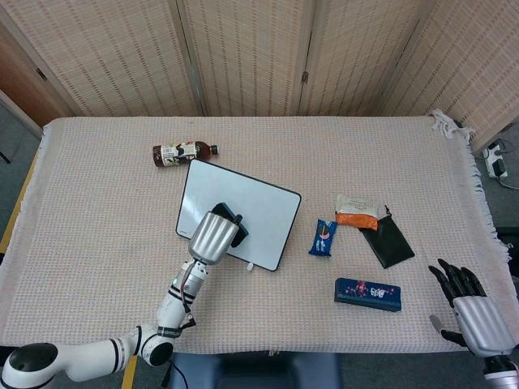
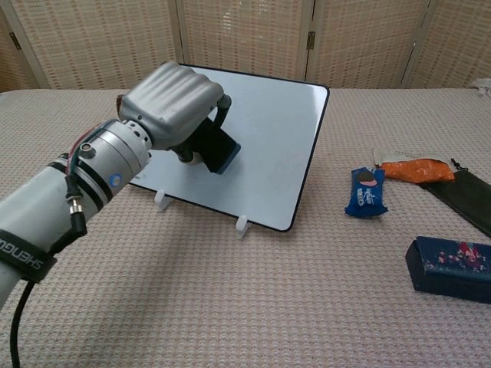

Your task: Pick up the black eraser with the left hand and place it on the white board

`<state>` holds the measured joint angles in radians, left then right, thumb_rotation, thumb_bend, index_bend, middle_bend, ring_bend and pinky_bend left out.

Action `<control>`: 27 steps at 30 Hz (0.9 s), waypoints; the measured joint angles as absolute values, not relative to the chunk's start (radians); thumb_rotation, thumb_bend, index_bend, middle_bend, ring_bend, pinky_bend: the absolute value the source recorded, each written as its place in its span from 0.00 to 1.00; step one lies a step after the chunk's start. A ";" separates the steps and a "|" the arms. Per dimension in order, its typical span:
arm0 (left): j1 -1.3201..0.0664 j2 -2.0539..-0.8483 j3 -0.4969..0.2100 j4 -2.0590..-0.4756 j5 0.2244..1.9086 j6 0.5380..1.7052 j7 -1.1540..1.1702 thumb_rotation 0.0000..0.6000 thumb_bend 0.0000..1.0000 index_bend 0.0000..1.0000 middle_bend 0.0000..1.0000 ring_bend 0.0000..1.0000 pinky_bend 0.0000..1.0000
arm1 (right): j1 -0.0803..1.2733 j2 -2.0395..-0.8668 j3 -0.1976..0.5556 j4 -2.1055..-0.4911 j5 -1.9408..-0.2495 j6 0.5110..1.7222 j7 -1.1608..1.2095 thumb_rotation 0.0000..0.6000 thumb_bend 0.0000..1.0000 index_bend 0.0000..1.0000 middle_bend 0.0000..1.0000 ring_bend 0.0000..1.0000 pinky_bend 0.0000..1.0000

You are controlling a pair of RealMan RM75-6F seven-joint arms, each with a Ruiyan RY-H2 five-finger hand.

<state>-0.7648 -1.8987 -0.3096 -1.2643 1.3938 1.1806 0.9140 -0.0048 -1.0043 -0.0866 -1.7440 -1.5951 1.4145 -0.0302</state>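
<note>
The left hand (image 2: pixel 173 100) grips the black eraser with its blue backing (image 2: pixel 216 147) and holds it in front of the tilted, black-framed white board (image 2: pixel 268 138), close to or touching the face; which, I cannot tell. The board leans on small white clip feet (image 2: pixel 242 225) on the woven beige desk cloth (image 2: pixel 230 307), so a firm push could probably tip or slide it. Letting go early might send the eraser sliding down the slope. At far right the right hand (image 1: pixel 478 312) hovers over the desk's front corner, fingers apart, holding nothing.
</note>
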 measured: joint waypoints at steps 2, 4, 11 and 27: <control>-0.782 -1.918 -0.317 -1.234 1.382 1.176 0.915 1.00 0.25 0.66 1.00 0.97 1.00 | -0.003 -0.999 -0.085 -1.744 -1.589 1.411 -0.019 1.00 0.37 0.00 0.00 0.00 0.00; -0.795 -1.932 -0.320 -1.211 1.376 1.173 0.910 1.00 0.25 0.64 1.00 0.97 1.00 | 0.000 -0.994 -0.083 -1.744 -1.585 1.408 -0.010 1.00 0.37 0.00 0.00 0.00 0.00; -0.823 -1.958 -0.310 -1.164 1.389 1.187 0.845 1.00 0.25 0.50 1.00 0.97 1.00 | -0.002 -0.988 -0.080 -1.743 -1.581 1.414 0.000 1.00 0.37 0.00 0.00 0.00 0.00; -0.830 -1.970 -0.273 -1.194 1.399 1.225 0.824 1.00 0.21 0.38 1.00 0.97 1.00 | -0.018 -0.989 -0.083 -1.743 -1.601 1.447 -0.005 1.00 0.37 0.00 0.00 0.00 0.00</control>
